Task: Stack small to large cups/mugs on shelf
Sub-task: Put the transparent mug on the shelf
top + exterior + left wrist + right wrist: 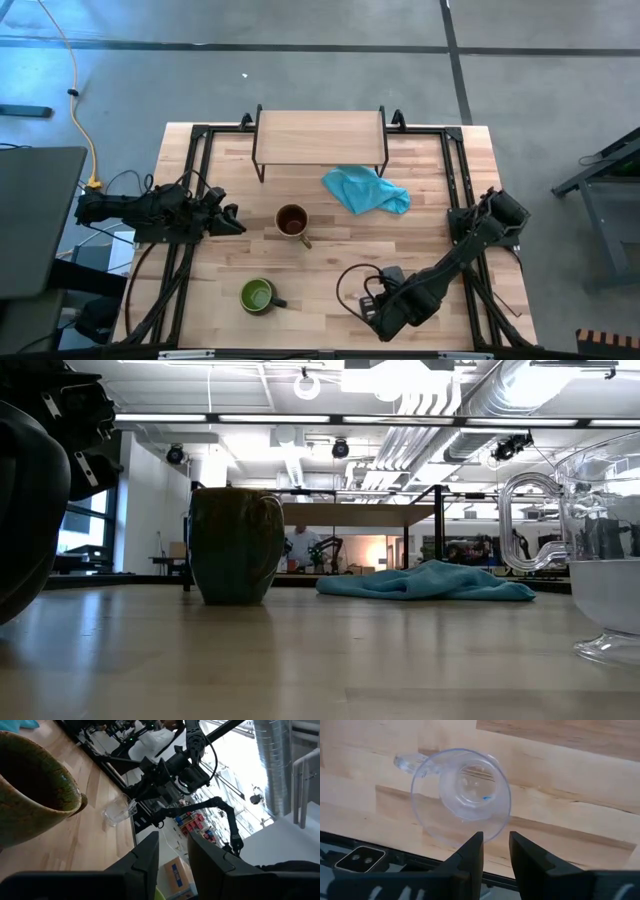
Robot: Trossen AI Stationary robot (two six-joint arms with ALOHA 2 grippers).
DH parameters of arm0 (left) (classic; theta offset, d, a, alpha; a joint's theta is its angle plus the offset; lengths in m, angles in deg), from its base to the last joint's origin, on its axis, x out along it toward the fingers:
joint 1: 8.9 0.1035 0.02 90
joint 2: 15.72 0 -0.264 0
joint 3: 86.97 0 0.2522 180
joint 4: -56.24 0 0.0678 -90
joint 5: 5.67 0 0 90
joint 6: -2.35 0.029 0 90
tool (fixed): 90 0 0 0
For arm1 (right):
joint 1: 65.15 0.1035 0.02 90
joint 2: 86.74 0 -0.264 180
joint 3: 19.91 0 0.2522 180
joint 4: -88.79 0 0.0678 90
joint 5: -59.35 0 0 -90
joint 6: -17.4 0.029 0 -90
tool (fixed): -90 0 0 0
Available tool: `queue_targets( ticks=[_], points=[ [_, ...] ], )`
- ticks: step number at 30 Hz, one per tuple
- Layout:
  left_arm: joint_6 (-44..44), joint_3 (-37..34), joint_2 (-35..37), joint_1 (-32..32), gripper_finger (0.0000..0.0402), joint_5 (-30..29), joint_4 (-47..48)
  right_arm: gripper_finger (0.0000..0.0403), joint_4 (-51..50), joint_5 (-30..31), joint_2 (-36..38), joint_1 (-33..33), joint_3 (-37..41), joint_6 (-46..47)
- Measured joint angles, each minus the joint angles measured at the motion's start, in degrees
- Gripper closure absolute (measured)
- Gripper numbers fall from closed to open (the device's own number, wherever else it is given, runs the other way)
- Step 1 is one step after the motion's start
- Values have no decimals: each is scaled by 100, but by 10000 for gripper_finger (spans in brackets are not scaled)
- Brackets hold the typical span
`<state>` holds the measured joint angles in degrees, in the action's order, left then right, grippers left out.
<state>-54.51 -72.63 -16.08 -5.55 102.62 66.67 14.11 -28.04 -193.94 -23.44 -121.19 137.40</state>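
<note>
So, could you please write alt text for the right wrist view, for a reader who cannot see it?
A clear glass cup with a handle stands upright on the light wooden tabletop, seen from above. The right gripper hovers over its rim, dark fingers slightly parted, holding nothing.

Grey concrete floor point(300, 70) with dark seams, bright ceiling lights point(310, 385), exposed silver ducts point(430, 400) overhead.

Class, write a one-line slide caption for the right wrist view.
Right hand hovers over the clear glass cup on the wooden tabletop.

The right end effector point(495, 851) hangs over a clear glass cup point(461, 795), fingers narrowly parted.
</note>
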Motion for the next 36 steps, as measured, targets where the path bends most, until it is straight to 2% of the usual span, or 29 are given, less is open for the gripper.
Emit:
queue_targets(
  ticks=[19, 36],
  points=[
    [0, -1, 1, -1, 311, 22, -2, 320, -130, -24, -4, -85, 33, 108],
    [0, -1, 1, -1, 311, 24, -2, 320, -5, -175, -321, -87, 42, 90]
  ],
)
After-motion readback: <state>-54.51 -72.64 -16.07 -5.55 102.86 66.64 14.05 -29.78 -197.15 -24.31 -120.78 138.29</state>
